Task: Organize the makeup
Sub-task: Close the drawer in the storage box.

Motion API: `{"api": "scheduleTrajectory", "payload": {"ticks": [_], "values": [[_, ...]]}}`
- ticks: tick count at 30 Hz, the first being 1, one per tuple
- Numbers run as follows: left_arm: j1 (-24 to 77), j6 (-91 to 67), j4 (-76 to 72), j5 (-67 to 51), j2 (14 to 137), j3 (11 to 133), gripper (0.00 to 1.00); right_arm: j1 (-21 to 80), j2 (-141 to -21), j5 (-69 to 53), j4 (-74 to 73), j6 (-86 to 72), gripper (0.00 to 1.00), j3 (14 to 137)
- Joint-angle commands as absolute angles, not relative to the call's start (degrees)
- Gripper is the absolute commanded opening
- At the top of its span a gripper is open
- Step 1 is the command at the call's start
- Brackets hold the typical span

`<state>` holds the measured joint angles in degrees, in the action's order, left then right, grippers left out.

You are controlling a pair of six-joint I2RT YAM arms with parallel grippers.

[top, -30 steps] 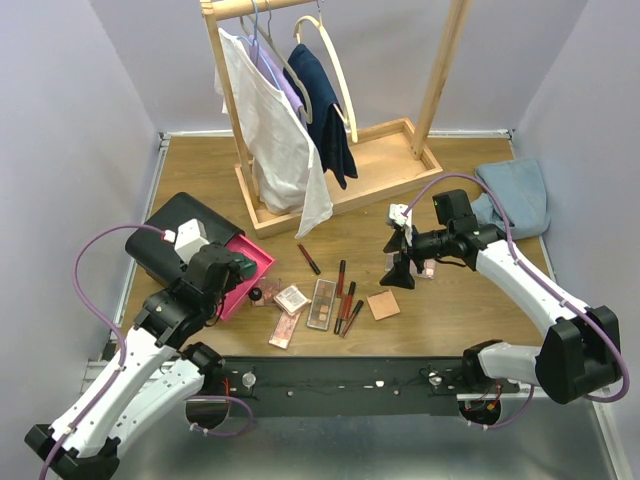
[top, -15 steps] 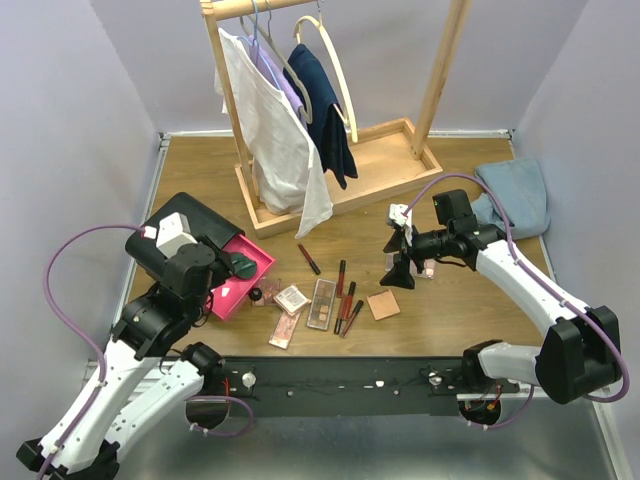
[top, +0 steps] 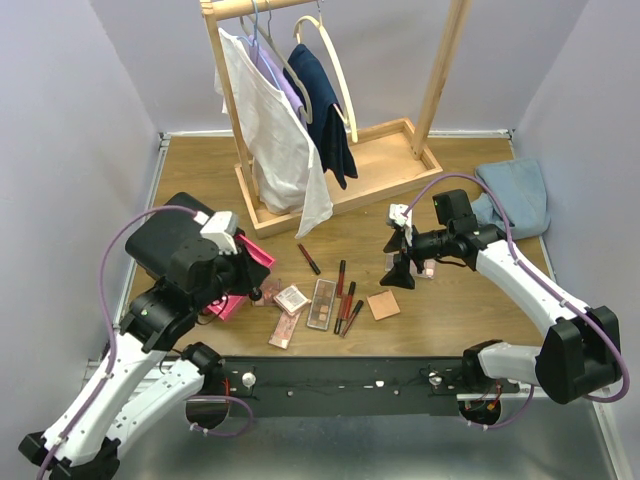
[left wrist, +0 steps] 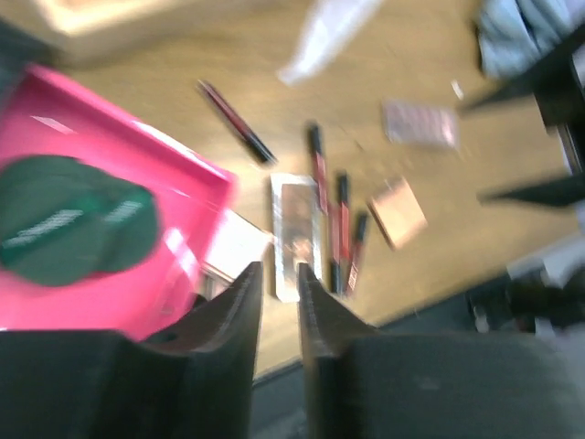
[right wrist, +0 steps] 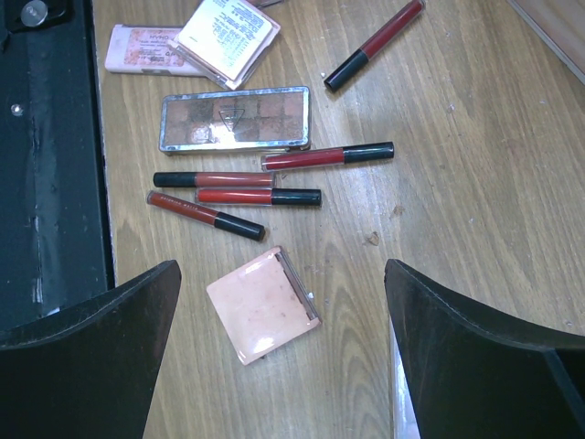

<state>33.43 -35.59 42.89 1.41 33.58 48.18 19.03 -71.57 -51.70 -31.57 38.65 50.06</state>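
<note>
Where the table starts on the left, a black case point(top: 160, 235) sits with its pink drawer point(top: 258, 255) sticking out toward the middle. The left arm lies over both and covers most of the drawer from above. Two green discs point(left wrist: 73, 229) lie in the drawer; the blur hides whether they touch or overlap. The left gripper point(left wrist: 279, 302) hangs at the drawer's right corner, its fingers point(left wrist: 233, 320) drawn close with a thin gap and nothing between them.

Right of the drawer the other makeup lies loose on the wood. A labelled compact point(right wrist: 228, 38) touches a pink palette point(right wrist: 146, 48) near the top edge of the right wrist view. Next come a brown palette point(right wrist: 235, 119) and four red tubes point(right wrist: 259, 196) side by side just beside it. A lone tube point(right wrist: 375, 41) lies apart toward the rack point(top: 340, 190), near the hem of a white garment point(top: 285, 150). A peach compact point(right wrist: 265, 306) lies right of the tubes.

The right gripper point(right wrist: 279, 270) hangs over that compact, spread wide and grasping nothing. A second palette point(left wrist: 420, 123) lies just beside it, half hidden behind the fingers from above. A blue cloth point(top: 515, 195) fills the far right corner.
</note>
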Motion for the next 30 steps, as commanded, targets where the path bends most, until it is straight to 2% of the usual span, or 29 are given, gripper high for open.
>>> {"api": "scheduleTrajectory", "payload": {"ticks": [1,8,12,16,19,25,29,30], "values": [[33.22,-31.64,42.19,-14.67,36.38,45.36,0.26,18.72,-70.75,-51.15,-31.99,39.64,1.0,49.04],[37.52,-33.57,41.48,-15.3,39.2,40.34,0.23,18.72,-71.37,-50.36,-31.9,39.73,1.0,49.04],[43.67,-34.45,40.52,-11.26,40.86,40.43,0.24,18.72,-71.98,-50.36,-31.99,39.81,1.0,49.13],[55.16,-35.42,41.83,-1.78,44.55,42.1,0.25,18.63,-72.25,-50.1,-31.99,39.81,1.0,49.04],[59.05,-36.2,45.87,7.19,48.94,43.94,0.3,18.55,-72.16,-50.01,-31.91,39.82,1.0,49.04],[62.31,-39.63,49.74,17.39,54.57,46.93,0.31,18.54,-72.16,-50.01,-31.99,39.9,1.0,48.96],[62.4,-42.62,53.78,22.93,56.42,49.48,0.38,18.54,-71.98,-50.18,-32.08,39.9,1.0,48.96],[62.32,-42.89,54.83,23.72,56.77,49.74,0.43,18.46,-71.9,-50.19,-31.99,39.9,1.0,48.96]]}}
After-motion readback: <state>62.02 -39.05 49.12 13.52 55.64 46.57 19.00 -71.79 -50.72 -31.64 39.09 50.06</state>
